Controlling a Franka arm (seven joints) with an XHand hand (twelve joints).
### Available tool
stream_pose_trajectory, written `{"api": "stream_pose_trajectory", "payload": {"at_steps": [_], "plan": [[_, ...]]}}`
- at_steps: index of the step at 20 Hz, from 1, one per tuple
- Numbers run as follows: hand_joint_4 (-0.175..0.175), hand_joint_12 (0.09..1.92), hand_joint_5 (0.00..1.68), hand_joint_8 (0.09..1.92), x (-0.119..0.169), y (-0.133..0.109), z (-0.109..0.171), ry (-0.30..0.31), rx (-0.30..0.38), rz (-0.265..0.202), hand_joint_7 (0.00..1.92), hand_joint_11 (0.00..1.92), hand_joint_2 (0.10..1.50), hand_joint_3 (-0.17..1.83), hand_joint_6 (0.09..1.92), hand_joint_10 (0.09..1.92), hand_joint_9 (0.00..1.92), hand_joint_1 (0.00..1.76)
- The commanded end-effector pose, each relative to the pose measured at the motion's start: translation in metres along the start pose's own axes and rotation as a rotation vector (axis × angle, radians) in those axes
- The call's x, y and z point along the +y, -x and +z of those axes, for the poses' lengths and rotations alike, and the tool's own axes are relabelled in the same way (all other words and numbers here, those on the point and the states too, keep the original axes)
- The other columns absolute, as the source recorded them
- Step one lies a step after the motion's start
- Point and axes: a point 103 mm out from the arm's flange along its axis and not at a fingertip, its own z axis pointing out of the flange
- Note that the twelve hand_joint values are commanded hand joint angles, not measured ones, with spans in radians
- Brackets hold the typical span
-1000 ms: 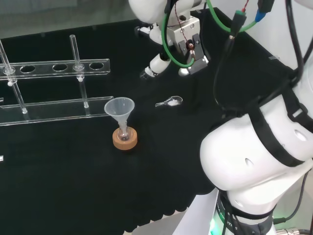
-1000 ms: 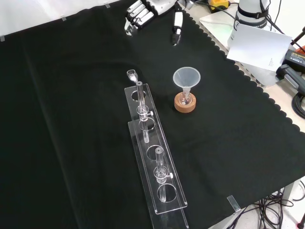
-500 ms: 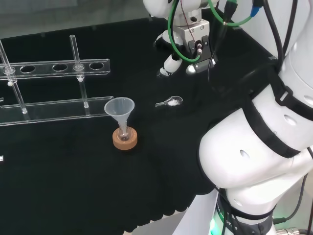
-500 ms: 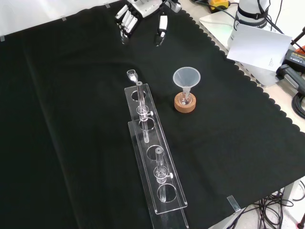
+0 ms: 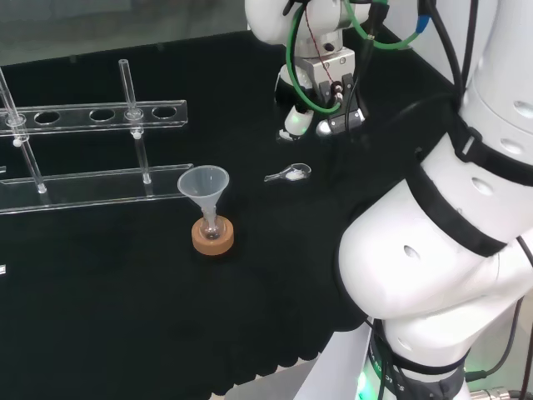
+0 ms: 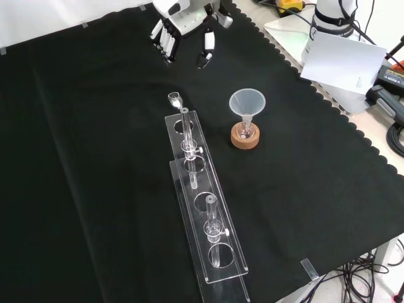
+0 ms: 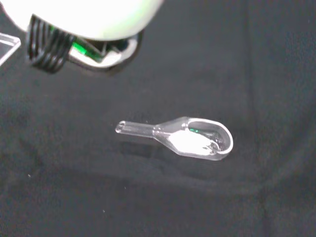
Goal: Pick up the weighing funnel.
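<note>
Here, the weighing funnel (image 5: 289, 173) lies on the cloth (image 5: 166, 292) near the hand (image 6: 183, 22), whose partly bent fingers hold nothing.

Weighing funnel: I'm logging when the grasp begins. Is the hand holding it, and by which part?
Nothing is held. The weighing funnel lies free on the cloth, and the hand hangs apart from it with its fingers partly bent.

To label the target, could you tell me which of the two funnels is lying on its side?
The small weighing funnel, flat on the cloth near the hand; the big funnel stands upright in its flask.
</note>
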Motion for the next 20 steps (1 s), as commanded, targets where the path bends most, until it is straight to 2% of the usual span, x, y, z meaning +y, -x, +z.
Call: {"api": "stream_pose_trajectory", "payload": {"at_steps": [1, 5, 10, 15, 20], "plan": [[0.017, 1.28, 0.78, 0.33, 0.035, 0.026, 0.033, -0.027, -0.018, -0.049, 0.97, 0.46, 0.42, 0.68, 0.50, 0.28, 0.95, 1.02], [0.009, 1.28, 0.67, 0.32, 0.053, 0.036, 0.049, -0.056, -0.025, -0.058, 0.95, 0.44, 0.41, 0.69, 0.48, 0.27, 0.93, 1.01], [0.006, 1.29, 0.64, 0.33, 0.069, 0.042, 0.073, -0.083, -0.013, -0.073, 0.94, 0.43, 0.41, 0.69, 0.47, 0.28, 0.93, 1.00], [0.005, 1.29, 0.64, 0.33, 0.070, 0.045, 0.087, -0.102, -0.011, -0.077, 0.93, 0.43, 0.41, 0.70, 0.47, 0.28, 0.93, 1.00], [0.004, 1.29, 0.63, 0.34, 0.061, 0.048, 0.087, -0.114, -0.008, -0.094, 0.93, 0.43, 0.41, 0.70, 0.47, 0.28, 0.92, 1.00]]}}
